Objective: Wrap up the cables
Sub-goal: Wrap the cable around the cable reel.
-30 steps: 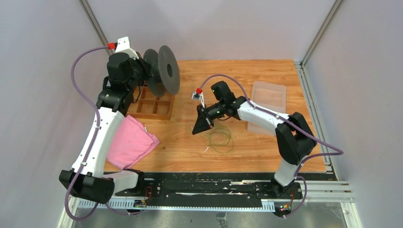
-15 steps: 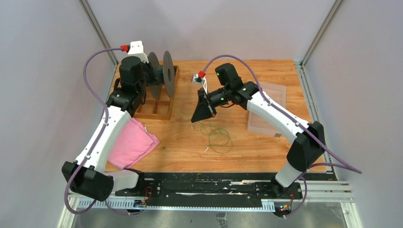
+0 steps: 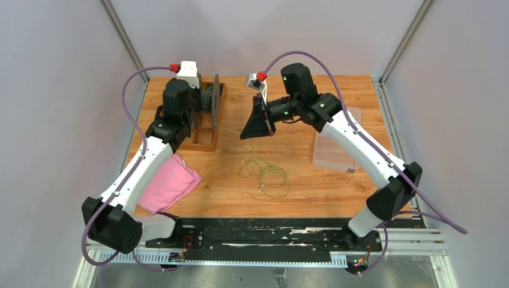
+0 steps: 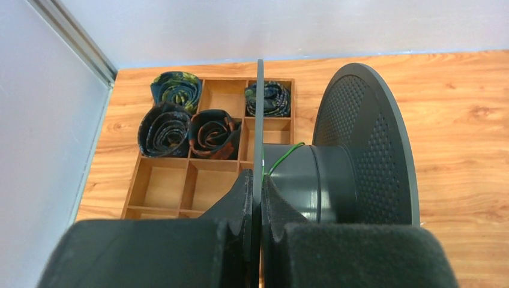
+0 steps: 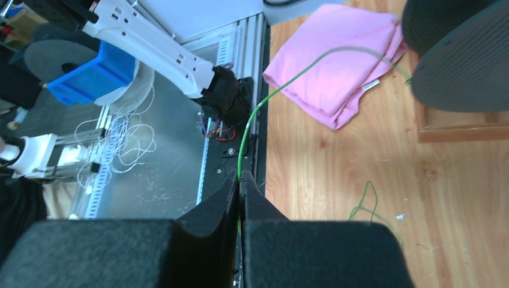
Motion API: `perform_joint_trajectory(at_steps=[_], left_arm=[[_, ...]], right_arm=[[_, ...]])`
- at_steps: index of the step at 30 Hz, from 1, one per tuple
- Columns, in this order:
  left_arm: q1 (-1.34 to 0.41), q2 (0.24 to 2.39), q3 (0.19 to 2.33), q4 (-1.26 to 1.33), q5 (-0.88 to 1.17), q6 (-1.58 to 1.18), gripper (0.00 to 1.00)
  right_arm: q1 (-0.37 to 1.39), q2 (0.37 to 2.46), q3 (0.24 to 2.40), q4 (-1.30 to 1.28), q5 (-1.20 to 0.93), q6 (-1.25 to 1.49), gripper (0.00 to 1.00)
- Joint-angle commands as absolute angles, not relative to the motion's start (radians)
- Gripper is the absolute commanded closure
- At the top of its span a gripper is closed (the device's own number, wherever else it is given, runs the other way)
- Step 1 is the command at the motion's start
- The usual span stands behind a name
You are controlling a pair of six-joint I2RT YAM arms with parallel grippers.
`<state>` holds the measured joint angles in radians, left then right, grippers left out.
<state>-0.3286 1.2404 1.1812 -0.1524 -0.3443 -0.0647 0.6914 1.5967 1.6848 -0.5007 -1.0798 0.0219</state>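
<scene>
Cable [image 3: 268,176] of thin green wire lies mostly in a loose coil on the table [image 3: 324,192], near of centre. One strand rises from it to the right gripper [image 5: 240,180], whose fingers are pressed shut on the wire. From there the strand runs left to the hub of the dark spool [image 4: 360,150], where at most a turn or so shows.

The left gripper [image 4: 257,195] is clamped on the thin edge of the spool's near flange. It holds the spool in the air over the wooden tray [image 3: 195,146] of rolled ties [image 4: 165,129].

Over the last second the right gripper has gone from just above the coil to high over the table. It has drawn wire out, so the coil looks looser and stretched toward the far side. The left arm has turned the spool, so that its flanges now show edge-on from above and the hub faces the incoming strand.

I judge that winding has barely begun, with nearly all the wire left to take up.

Pink cloth [image 3: 168,180] lies near left, a clear container [image 3: 336,144] to the right.
</scene>
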Motion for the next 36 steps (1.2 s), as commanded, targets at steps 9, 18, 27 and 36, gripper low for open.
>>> perform_joint_trajectory(at_steps=[9,18,27,36], left_arm=[[-0.377,1.125,1.073,-0.069,-0.191,0.032,1.0],[-0.395,1.103,1.056,-0.145,-0.144,-0.03,1.0],[-0.445,1.096,1.077,-0.214,-0.168,-0.052,1.0],[-0.459,1.063,1.077,-0.23,-0.197,-0.048,1.0]], right_arm=[[0.596,1.588,1.84,-0.547,-0.906,0.074,0.99],[0.541,1.637,1.907,-0.554,-0.823,0.069,0.99],[0.523,1.681,1.964,-0.562,-0.712,0.049,0.99],[0.511,1.759,2.103,-0.586,-0.576,-0.016,0.99]])
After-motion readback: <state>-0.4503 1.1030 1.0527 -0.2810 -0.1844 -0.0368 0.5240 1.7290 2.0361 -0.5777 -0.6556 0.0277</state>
